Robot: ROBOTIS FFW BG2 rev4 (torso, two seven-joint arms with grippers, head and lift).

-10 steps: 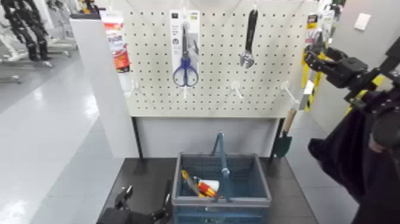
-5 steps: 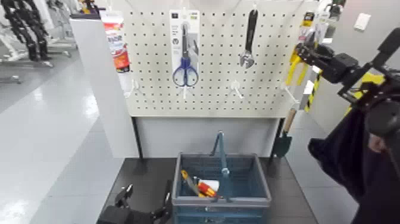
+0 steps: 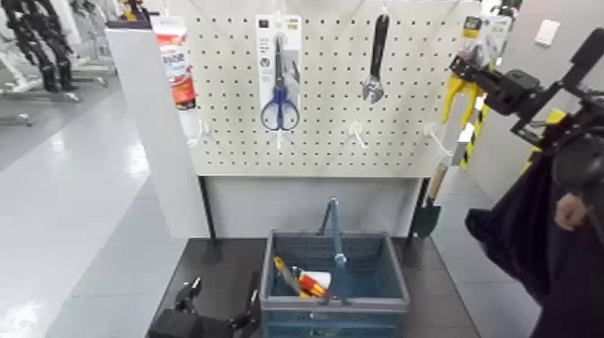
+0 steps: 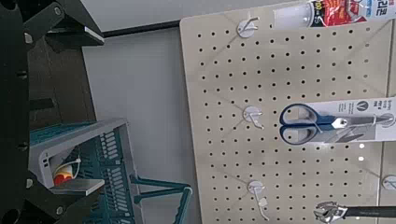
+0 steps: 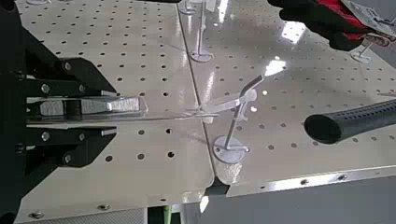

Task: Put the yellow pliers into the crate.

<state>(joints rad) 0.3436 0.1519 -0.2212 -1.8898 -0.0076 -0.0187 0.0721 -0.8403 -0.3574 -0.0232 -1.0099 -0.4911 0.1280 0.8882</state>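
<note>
1. Currently, the yellow pliers [image 3: 451,97] hang at the pegboard [image 3: 319,144], their card clamped in the right gripper's [image 3: 462,66] closed jaws.
2. Crate [image 3: 359,305], below: delivery remains.
3. Left gripper [image 3: 225,284], beside crate: jaws open, idle.

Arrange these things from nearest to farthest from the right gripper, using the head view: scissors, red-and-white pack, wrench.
1. Wrench: on the board, to the left of the right gripper, which holds the yellow pliers by the board's right edge.
2. Scissors: on the board's left half.
3. Red-and-white pack: at the board's left edge, farthest.
</note>
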